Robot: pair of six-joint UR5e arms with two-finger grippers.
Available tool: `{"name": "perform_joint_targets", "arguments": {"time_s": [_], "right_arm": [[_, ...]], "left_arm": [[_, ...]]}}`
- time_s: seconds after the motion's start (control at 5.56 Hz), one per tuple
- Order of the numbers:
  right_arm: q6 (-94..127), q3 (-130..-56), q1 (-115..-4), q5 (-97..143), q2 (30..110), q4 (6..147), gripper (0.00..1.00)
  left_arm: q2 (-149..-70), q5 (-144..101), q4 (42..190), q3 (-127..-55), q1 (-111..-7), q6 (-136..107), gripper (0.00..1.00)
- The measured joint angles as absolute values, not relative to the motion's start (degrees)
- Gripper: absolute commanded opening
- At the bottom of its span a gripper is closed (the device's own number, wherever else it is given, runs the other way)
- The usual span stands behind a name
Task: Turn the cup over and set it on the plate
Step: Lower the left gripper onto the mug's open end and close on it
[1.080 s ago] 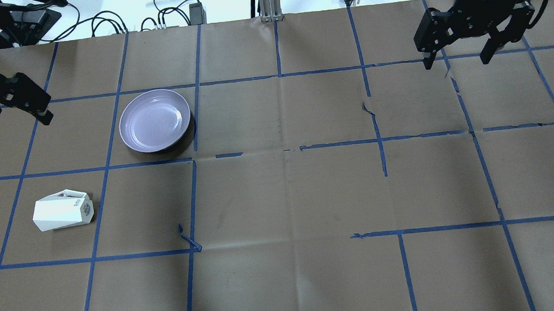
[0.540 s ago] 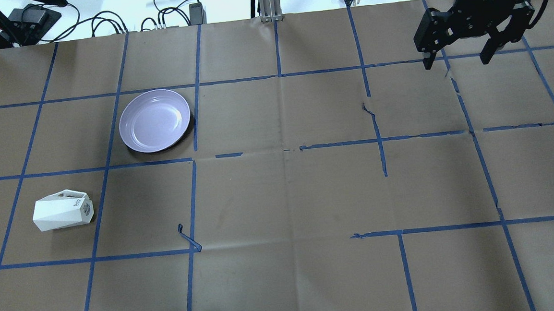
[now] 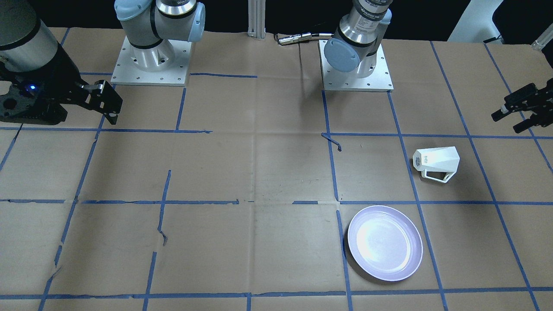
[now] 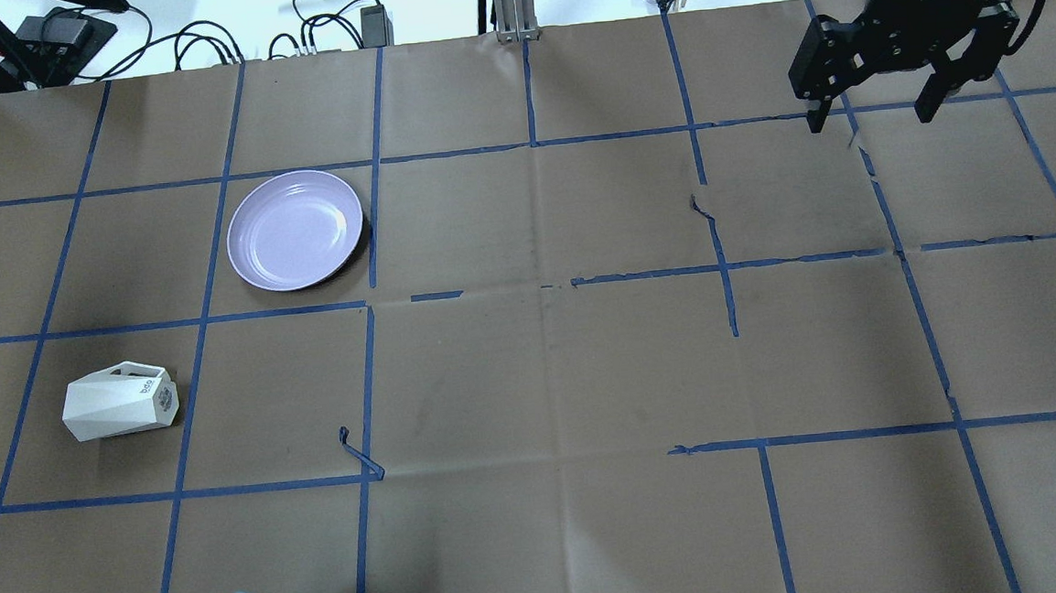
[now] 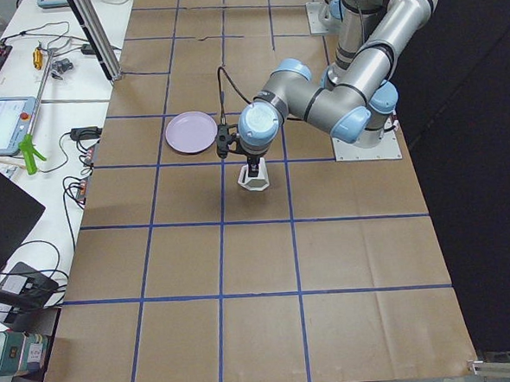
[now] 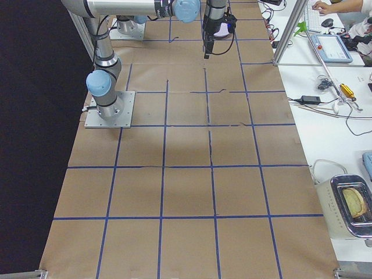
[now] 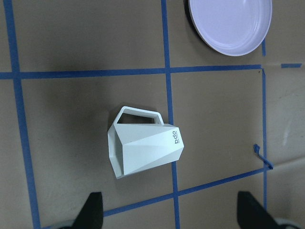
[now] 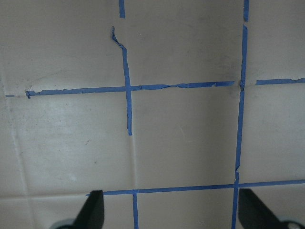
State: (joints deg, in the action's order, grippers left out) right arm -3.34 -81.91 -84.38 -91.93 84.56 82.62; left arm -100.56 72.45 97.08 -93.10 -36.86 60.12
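Sideways on the counter (image 4: pixel 542 378) lies the cup (image 4: pixel 119 400), near the plate (image 4: pixel 295 229) but apart from it.
Left gripper (image 7: pixel 172 212) hangs above the cup, spread wide, holding nothing; right gripper (image 4: pixel 868 118), well apart from both, is likewise wide and empty.

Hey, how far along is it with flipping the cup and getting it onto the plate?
Nothing is done yet: the cup lies on its side on the paper, apart from the empty plate. In hand: the left gripper hovers open above the cup. Left: grasp it, flip it, set it on the plate.
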Motion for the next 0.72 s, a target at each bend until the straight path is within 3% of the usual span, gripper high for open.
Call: {"name": "perform_joint_targets", "arguments": {"time_s": [0.72], "right_arm": [[-3.3, -81.9, -84.4, -91.9, 84.6, 82.6, 1.0]], "left_arm": [[-117.0, 64.9, 97.4, -93.1, -35.5, 68.5, 0.98]]}}
